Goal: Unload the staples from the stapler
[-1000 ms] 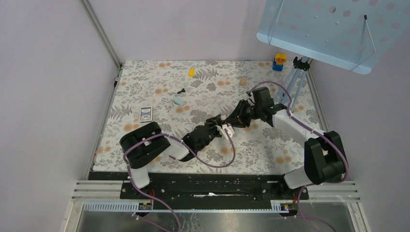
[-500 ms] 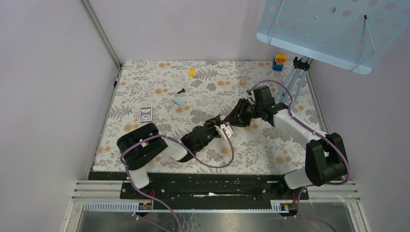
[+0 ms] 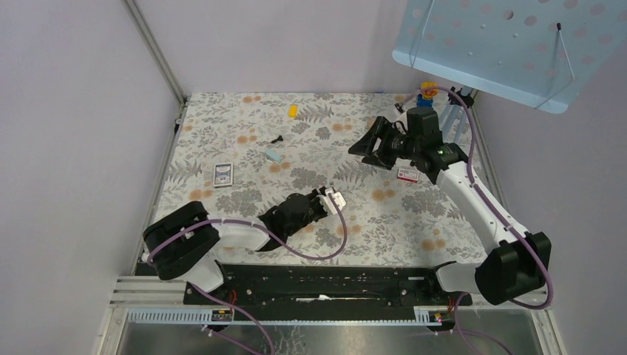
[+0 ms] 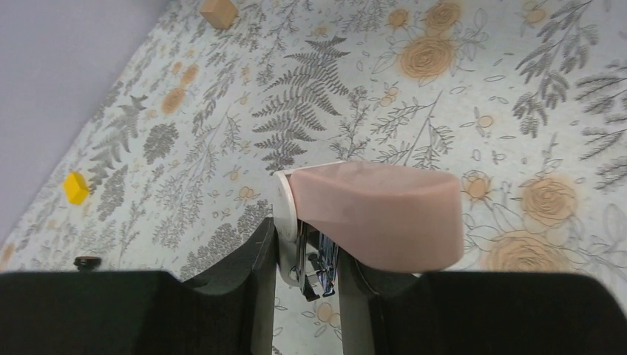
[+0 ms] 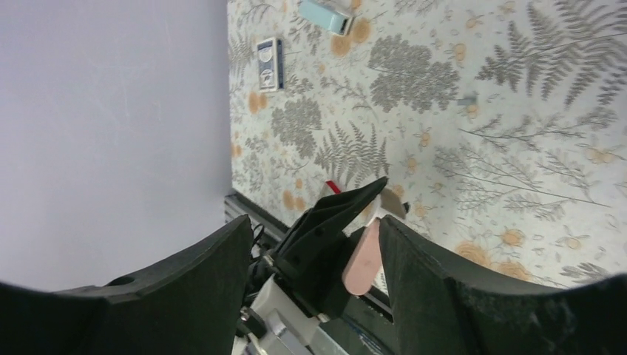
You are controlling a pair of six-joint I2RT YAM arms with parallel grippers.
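Top external view: at the left, the left gripper [image 3: 319, 201] was closed narrowly on the stapler [image 3: 336, 198], whose pink cap jutted beyond its fingertips, probably to brace it with the metal magazine reachable. Well apart to the right, the right gripper [image 3: 367, 139] hung raised, jaws wide and empty, with a small red box [image 3: 407, 174] below it.

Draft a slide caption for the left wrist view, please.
Left claw gripping the pink stapler near its white end over the floral table, a yellow block and a wooden block beyond.
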